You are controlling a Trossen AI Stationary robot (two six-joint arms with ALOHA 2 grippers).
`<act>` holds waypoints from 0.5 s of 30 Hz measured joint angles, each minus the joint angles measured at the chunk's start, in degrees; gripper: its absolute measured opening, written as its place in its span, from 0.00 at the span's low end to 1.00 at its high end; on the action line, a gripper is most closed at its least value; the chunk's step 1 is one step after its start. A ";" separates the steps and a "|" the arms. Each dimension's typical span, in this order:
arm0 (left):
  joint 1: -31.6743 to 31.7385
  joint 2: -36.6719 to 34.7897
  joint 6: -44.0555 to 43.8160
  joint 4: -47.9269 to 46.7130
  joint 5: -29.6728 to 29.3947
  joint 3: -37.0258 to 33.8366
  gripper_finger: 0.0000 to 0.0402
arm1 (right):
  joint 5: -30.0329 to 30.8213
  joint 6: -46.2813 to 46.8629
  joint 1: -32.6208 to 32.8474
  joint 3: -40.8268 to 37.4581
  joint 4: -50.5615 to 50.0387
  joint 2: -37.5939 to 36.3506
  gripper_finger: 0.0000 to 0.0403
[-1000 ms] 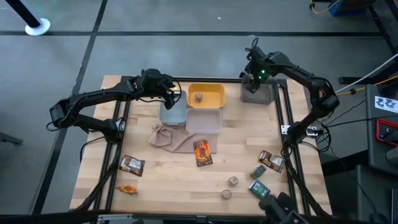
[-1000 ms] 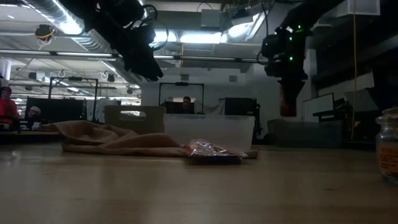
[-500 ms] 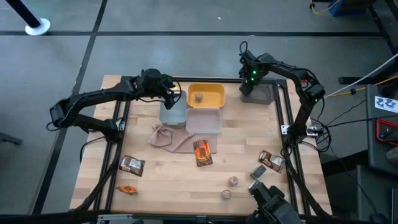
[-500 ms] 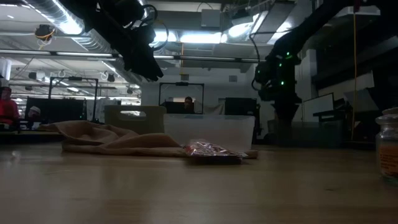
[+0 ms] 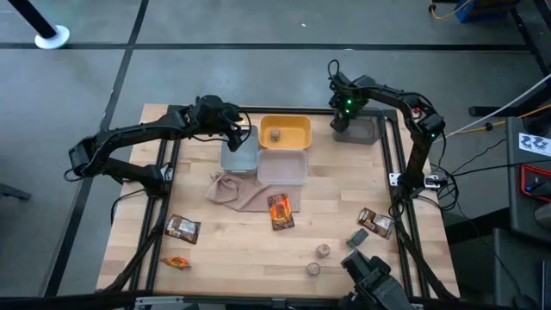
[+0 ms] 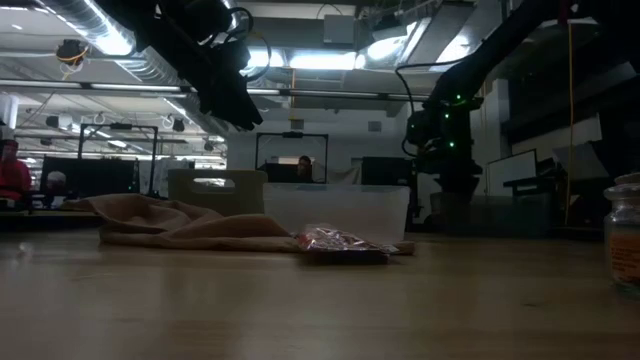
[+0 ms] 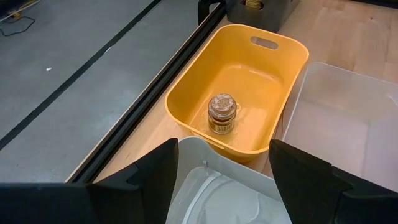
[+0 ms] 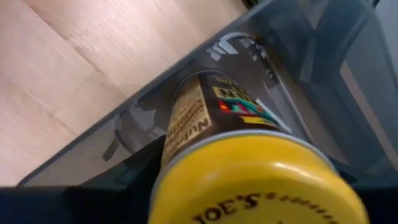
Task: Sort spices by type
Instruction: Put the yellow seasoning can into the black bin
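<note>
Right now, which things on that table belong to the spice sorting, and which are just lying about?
Part of the job:
yellow-capped bottle
jar in the yellow tray
orange packet
brown packets
two jars
dark box

Lying about:
beige cloth

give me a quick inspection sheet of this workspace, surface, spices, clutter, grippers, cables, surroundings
surface: wooden table with a black frame, mostly bare at the front left.
job's things: one jar in the yellow tray; yellow-capped bottle inside the dark grey tray; foil packets and two more jars loose on the table.
clutter: beige cloth beside the clear tray.
grippers: left gripper open, over the light grey tray; right gripper at the dark grey tray, the bottle between its fingers, grip unclear.
cables: yellow cable off the table's right side.
surroundings: grey floor; person at a screen far behind.
</note>
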 joint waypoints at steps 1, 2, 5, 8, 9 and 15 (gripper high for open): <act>0.00 0.00 0.01 0.02 0.00 0.00 0.59 | -0.01 0.00 0.00 0.00 0.01 0.00 0.70; 0.02 0.00 0.00 0.02 0.00 0.00 0.59 | 0.03 0.00 0.00 0.00 -0.21 0.00 0.71; 0.01 0.00 -0.01 0.01 0.00 0.00 0.59 | 0.08 -0.02 0.00 0.19 -2.42 0.00 0.75; 0.02 0.00 -0.01 0.00 0.00 0.00 0.59 | 0.33 -0.02 0.00 1.71 -7.65 0.00 0.76; 0.02 0.00 -0.01 0.00 0.00 0.00 0.59 | 0.53 -0.01 0.00 2.32 -9.03 0.00 0.76; 0.01 0.00 -0.18 0.01 0.00 0.00 0.59 | 2.50 0.11 0.00 6.24 -15.61 -0.04 0.76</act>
